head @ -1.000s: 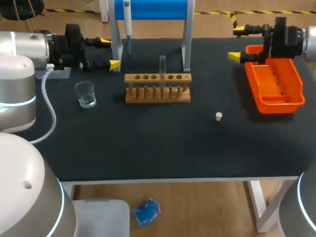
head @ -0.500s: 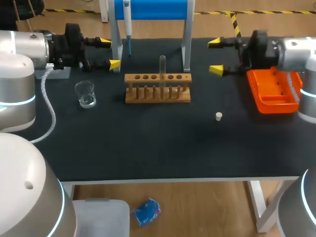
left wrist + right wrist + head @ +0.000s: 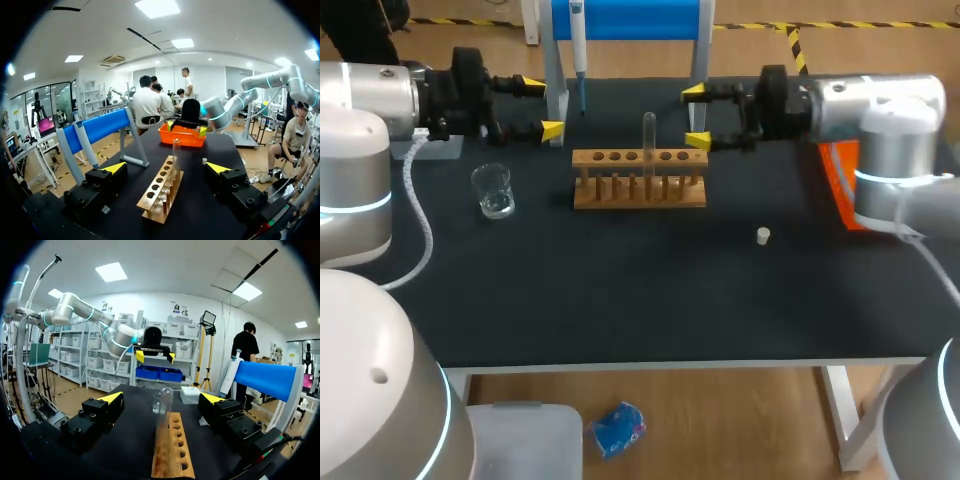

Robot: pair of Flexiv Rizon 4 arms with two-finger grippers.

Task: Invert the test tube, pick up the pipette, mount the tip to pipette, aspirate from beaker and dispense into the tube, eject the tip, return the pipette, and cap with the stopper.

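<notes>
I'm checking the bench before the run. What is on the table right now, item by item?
tube: 1, clear, standing in the rack
rack: 1, wooden, middle of the table
beaker: 1, clear glass, left of the rack
pipette: 1, white and blue, hanging on the stand
stand: 1, blue bar on white legs, behind the rack
stopper: 1, white, on the table, nearer than the rack and to its right
tray: 1, orange, right side, partly hidden by the right arm
box: 1, white, far left, by the left arm
table: 1, black top
left gripper: yellow tips, open, left of the stand
right gripper: yellow tips, open, just right of the tube
</notes>
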